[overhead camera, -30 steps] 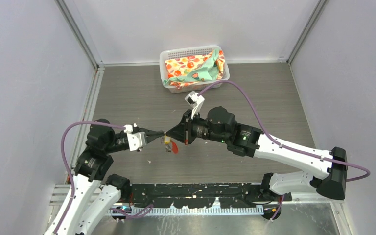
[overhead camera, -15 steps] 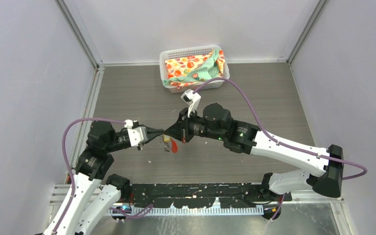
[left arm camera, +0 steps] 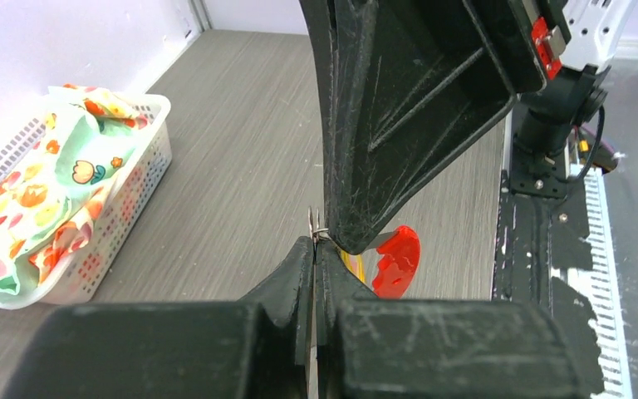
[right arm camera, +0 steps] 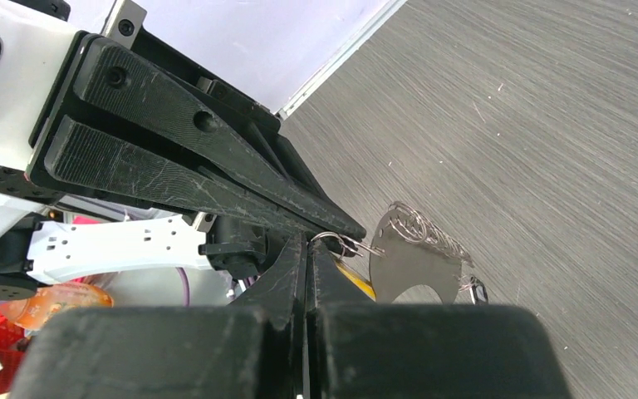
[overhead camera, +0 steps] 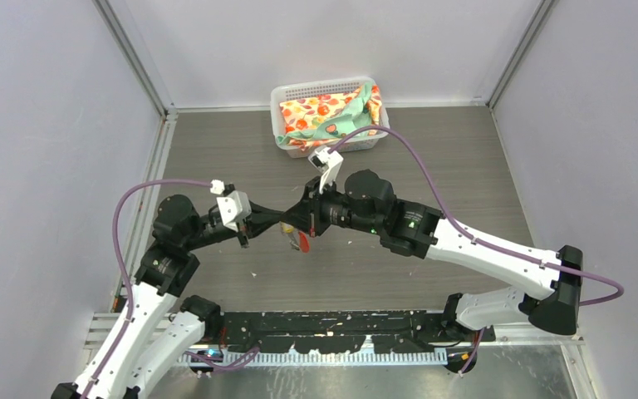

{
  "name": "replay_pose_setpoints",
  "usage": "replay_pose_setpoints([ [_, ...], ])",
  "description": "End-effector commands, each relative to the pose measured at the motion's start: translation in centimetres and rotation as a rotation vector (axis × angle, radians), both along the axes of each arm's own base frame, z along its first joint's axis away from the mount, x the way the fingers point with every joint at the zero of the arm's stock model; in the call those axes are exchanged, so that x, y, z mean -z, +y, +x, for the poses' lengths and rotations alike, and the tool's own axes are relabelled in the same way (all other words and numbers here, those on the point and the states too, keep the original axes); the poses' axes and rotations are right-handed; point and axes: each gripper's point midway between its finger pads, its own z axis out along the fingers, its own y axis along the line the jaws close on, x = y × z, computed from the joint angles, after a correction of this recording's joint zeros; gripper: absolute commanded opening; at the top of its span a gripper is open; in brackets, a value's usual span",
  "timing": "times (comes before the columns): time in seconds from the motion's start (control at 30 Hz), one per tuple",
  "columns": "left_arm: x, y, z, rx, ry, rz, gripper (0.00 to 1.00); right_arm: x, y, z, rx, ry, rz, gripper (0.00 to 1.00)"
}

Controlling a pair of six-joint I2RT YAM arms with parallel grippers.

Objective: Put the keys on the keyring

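My left gripper (overhead camera: 283,221) and right gripper (overhead camera: 296,221) meet tip to tip above the table, both shut. In the left wrist view the left gripper (left arm camera: 314,247) pinches a thin silver ring (left arm camera: 316,229) of the keyring, with the right fingers (left arm camera: 399,108) pressed close above. In the right wrist view the right gripper (right arm camera: 307,243) nips the same ring (right arm camera: 338,242). The keyring's red tag (left arm camera: 397,259) hangs below, and its loops (right arm camera: 422,229) trail off. A yellow tag (right arm camera: 357,283) dangles under the pinch; I cannot tell how it is attached. A black-headed key (right arm camera: 475,289) hangs from the loops.
A white basket (overhead camera: 282,90) with a patterned cloth (overhead camera: 326,115) stands at the back of the table. Grey walls close in left, right and behind. A black rail (overhead camera: 332,328) runs along the near edge by the arm bases.
Both arms have shifted slightly back, tips still together. The left wrist has lifted and rolled. The red tag and yellow tag swung along beneath.
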Motion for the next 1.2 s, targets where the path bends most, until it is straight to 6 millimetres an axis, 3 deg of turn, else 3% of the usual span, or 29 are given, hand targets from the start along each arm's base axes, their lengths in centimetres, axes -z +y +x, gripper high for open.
replay_pose_setpoints([
  [0.0, -3.8, -0.9, -0.5, 0.049, -0.081, -0.119, 0.0, -3.9, 0.4, -0.6, -0.024, -0.048, 0.092, 0.01],
  [0.07, -4.5, -1.2, -0.8, 0.079, -0.086, -0.143, 0.0, -4.6, 0.1, -0.8, -0.029, -0.055, 0.098, 0.02],
  [0.23, -7.2, -1.9, -0.6, 0.121, -0.091, -0.208, 0.0, -6.3, -0.4, -2.1, -0.084, -0.052, 0.093, 0.3],
  [0.33, -8.7, -2.1, -0.6, 0.137, -0.102, -0.242, 0.0, -7.5, -1.0, -2.9, -0.111, -0.044, 0.107, 0.38],
  [0.77, -11.3, -2.3, -1.7, 0.193, -0.125, -0.309, 0.0, -11.3, -5.5, -6.2, -0.182, -0.025, 0.027, 0.54],
  [0.97, -11.4, -2.2, -1.7, 0.193, -0.127, -0.312, 0.0, -12.1, -5.5, -7.2, -0.235, -0.009, 0.03, 0.54],
  [1.07, -11.6, -2.2, -2.0, 0.199, -0.124, -0.316, 0.0, -13.1, -6.3, -6.9, -0.216, -0.04, 0.042, 0.55],
  [1.17, -11.9, -2.2, -2.7, 0.227, -0.12, -0.317, 0.0, -13.1, -8.4, -5.1, -0.134, -0.119, -0.013, 0.56],
])
